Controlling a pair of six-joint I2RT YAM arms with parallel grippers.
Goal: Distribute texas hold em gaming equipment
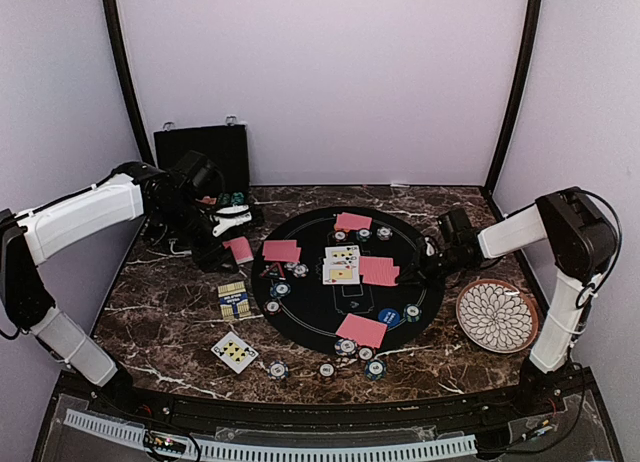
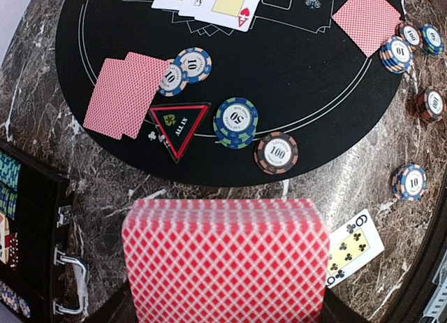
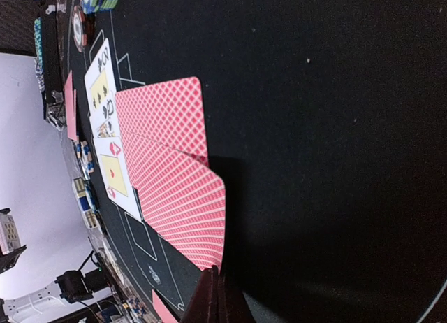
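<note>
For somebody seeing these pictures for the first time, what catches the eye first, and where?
The round black mat in the middle of the marble table draws the eye first, with red-backed cards and striped chips spread over it. The left arm's jaws grip a deck of cards, low in the left wrist view. A white petal-patterned plate lies right of the mat.

From the left wrist cam you can read ALL IN on the red-edged triangle marker (image 2: 178,125), 50 on the blue-green chip (image 2: 236,120) right beside it, 100 on the black chip (image 2: 276,153), 10 on the blue-and-tan chip (image 2: 193,64), and 6 on the clubs card (image 2: 353,247).
</note>
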